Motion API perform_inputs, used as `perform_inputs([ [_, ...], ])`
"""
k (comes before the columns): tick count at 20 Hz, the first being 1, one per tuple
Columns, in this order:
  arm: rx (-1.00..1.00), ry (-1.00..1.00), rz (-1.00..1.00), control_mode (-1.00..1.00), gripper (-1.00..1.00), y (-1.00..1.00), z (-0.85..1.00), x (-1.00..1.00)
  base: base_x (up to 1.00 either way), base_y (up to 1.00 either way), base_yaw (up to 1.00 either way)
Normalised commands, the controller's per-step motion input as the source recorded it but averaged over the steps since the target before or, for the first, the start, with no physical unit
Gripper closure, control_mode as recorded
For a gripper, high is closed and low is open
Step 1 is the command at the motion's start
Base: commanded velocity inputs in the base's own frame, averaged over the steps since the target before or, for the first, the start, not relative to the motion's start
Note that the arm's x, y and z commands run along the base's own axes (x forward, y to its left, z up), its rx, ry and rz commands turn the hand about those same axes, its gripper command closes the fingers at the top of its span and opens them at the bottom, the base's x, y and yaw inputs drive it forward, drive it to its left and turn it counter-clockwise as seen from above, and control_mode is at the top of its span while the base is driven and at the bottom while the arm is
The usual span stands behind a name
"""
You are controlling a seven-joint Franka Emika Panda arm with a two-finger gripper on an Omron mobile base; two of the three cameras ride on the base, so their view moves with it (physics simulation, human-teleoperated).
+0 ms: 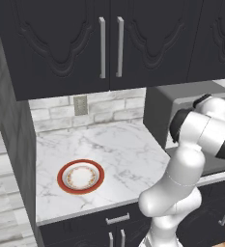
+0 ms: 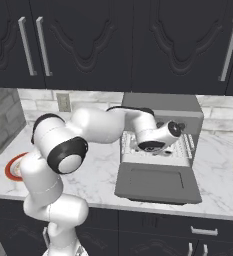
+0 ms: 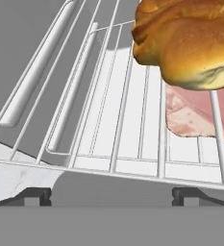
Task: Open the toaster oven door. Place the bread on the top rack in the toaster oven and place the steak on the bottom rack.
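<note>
1. The toaster oven door [image 2: 155,184] lies folded down flat in front of the toaster oven [image 2: 160,107], so by my reading the opening step is done.
2. In the hand view the bread [image 3: 190,41] sits on the upper wire rack [image 3: 118,120], toward the upper right of that view, with nothing gripping it.
3. The steak [image 3: 192,113] shows through the wires beneath the bread, lying on a lower level; I judge that to be the bottom rack, though the angle makes the gap between the two levels hard to read.
4. The gripper [image 3: 112,197] is spread wide and holds nothing; its two dark tips sit at the front edge of the rack, apart from both pieces of food. In the right base view the hand [image 2: 160,140] hangs at the oven's mouth, above the lowered door.
5. The step in hand looks like the end of the placing: both foods seem to be where the task wants them.
6. The next move calls for drawing the hand straight back out over the door, keeping the tips clear of the wires so the rack and the bread are not nudged.
7. The red-rimmed plate [image 1: 80,176] on the marble counter [image 1: 109,144] carries no food.
</note>
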Motion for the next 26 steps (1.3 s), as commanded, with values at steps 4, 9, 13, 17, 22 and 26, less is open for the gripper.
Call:
perform_inputs([
  [4, 0.08, 0.0, 0.02, -1.0, -1.0, -0.01, 0.18, 0.21, 0.0, 0.0, 0.0],
  [9, 0.08, 0.0, 0.02, -1.0, -1.0, 0.0, 0.03, 0.26, 0.0, 0.0, 0.0],
  [13, 0.01, 0.01, 0.0, -1.0, -1.0, -0.11, 0.11, -0.17, 0.0, 0.0, 0.0],
  [17, 0.0, 0.0, 0.0, -1.0, -1.0, -0.21, 0.19, -0.37, 0.0, 0.0, 0.0],
  [22, 0.0, 0.0, 0.0, -1.0, -1.0, -0.26, 0.22, -0.51, 0.0, 0.0, 0.0],
  [26, -0.01, 0.0, 0.0, -1.0, -1.0, -0.13, 0.17, -0.6, 0.0, 0.0, 0.0],
])
